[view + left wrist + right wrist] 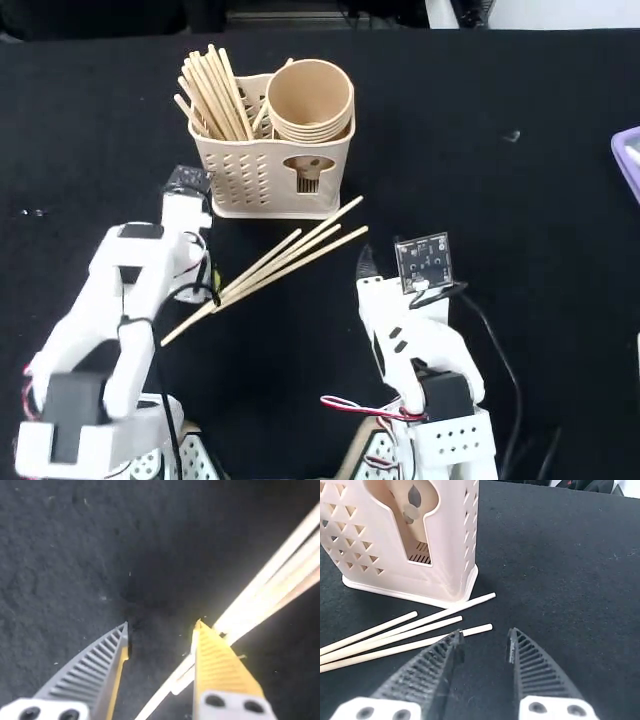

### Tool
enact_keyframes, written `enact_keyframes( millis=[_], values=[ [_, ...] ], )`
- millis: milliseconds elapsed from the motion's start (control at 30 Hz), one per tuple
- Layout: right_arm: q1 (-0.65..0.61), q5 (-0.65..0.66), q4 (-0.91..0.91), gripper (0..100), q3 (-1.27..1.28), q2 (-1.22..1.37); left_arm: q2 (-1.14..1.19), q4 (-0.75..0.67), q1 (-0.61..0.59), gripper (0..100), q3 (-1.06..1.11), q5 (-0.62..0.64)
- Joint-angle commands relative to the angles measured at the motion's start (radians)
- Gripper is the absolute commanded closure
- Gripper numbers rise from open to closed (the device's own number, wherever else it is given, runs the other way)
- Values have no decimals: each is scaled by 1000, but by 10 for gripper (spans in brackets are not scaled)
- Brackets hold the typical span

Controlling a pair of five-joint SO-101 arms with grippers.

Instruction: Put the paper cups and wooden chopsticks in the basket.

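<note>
Loose wooden chopsticks (285, 258) lie flat in front of the basket (265, 180), long axis diagonal, far tips toward its front corner. My left gripper (162, 626) is about half open at the ends farthest from the basket. My right gripper (484, 631) is narrowly parted and empty near the tips. Paper cups (310, 100) sit stacked inside the basket.

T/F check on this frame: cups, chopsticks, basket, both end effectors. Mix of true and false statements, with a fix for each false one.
1. The paper cups sit stacked inside the basket. True.
2. Every chopstick is already in the basket. False: several loose chopsticks lie on the table in front of it.
3. The right end effector is shut on a chopstick. False: it is open and holds nothing.
4. The left end effector is open, at the loose chopsticks' ends. True.
5. The basket lies tipped on its side. False: it stands upright.
</note>
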Motion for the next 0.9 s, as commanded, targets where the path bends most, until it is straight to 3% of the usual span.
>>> enact_keyframes(
  millis=[0,200,367,500,867],
  values=[
    [15,-2,2,847,-5,-73,-126,-14,-12,790,-15,-14],
    [15,-2,2,847,-5,-73,-290,37,-1,790,-10,-21],
    [15,-2,2,847,-5,-73,-328,167,136,790,22,-132],
    [15,-2,2,847,-5,-71,-324,176,197,789,42,-141],
    [15,-2,3,847,-5,-71,-219,-130,223,789,185,-84]
  ],
)
